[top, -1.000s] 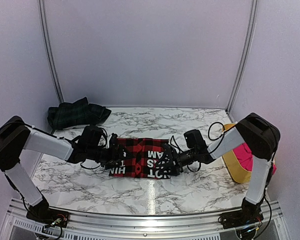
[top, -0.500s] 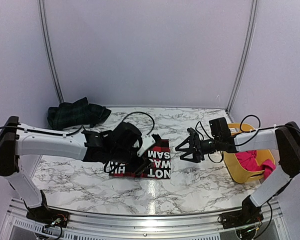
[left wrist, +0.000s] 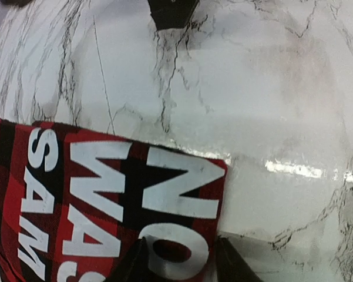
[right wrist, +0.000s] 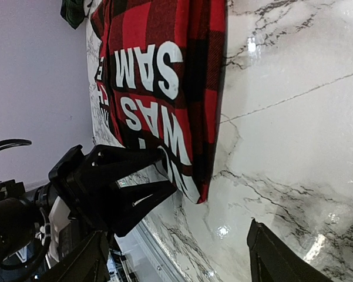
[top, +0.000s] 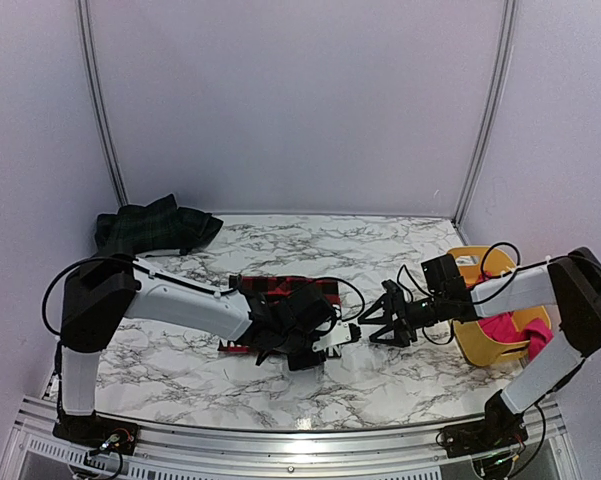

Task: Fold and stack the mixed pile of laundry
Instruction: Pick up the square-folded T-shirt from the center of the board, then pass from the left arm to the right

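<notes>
Marble bench (top: 380, 240): red-and-black checked garment (top: 280, 287) folded at centre, left fingers (left wrist: 229, 264) half spread astride its near right corner, right fingers (right wrist: 270, 258) wide, empty, just beside; plaid garment (top: 155, 225) at far left corner.

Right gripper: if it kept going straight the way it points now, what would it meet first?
Most likely the left gripper, whose fingers straddle a corner of the red-and-black checked garment directly ahead of the right gripper. Depth is unclear, so the garment's edge could come first.
</notes>
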You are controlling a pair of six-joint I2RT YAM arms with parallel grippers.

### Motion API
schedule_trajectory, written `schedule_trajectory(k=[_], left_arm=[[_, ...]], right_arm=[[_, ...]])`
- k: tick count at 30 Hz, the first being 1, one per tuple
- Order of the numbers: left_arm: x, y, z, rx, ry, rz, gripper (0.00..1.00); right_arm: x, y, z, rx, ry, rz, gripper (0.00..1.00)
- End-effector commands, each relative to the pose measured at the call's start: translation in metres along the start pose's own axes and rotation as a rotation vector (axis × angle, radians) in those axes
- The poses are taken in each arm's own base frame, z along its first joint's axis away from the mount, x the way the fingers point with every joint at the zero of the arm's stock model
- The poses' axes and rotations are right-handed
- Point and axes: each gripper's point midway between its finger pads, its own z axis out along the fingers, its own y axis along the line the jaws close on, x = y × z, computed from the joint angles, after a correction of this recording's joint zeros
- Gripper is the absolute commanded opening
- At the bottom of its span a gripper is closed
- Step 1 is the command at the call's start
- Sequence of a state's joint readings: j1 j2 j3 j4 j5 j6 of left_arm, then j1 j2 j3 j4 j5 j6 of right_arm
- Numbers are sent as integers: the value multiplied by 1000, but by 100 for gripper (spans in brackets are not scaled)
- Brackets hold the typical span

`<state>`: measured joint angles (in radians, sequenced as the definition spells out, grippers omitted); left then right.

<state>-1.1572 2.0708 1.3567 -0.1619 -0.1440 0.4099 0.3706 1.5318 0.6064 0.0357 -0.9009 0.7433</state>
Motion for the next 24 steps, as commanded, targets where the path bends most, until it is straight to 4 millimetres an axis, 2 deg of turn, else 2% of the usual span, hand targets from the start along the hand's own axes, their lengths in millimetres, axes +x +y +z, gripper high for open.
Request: schedule_trajectory(k=[1,3,4,7,8,11,14,19,22,24], left_arm=[[-7,-9,16,20,-3,68,30],[-9,-11,15,36,-11,65,3],[-13,-11,10,40,-25,57,0],[-30,-8,-9,75,-91,-2,0],[-35,-7,-15,81,-111,-22,0],[-47,-4,-31,90,-158,-58,0],[-55,-4,-43,107,-193,-80,0],[-62,-4,-59,117,-233,-93,0],[-62,-8,-64,126,-240,-76,0],[-59,-13,-64,126,-233,-55,0]], right_arm=[[-8,-8,2,26,-21,5,78],[-9,-11,4,30,-19,13,80],[-10,-11,5,25,-20,16,82],[-16,-5,14,2,-15,25,90],[-17,-4,19,-2,-7,29,97],[-16,0,39,-16,36,44,99],[-15,7,56,-55,55,66,99],[-17,7,79,-99,66,157,96],[-26,8,89,-121,57,197,92],[-33,6,94,-123,46,228,84]])
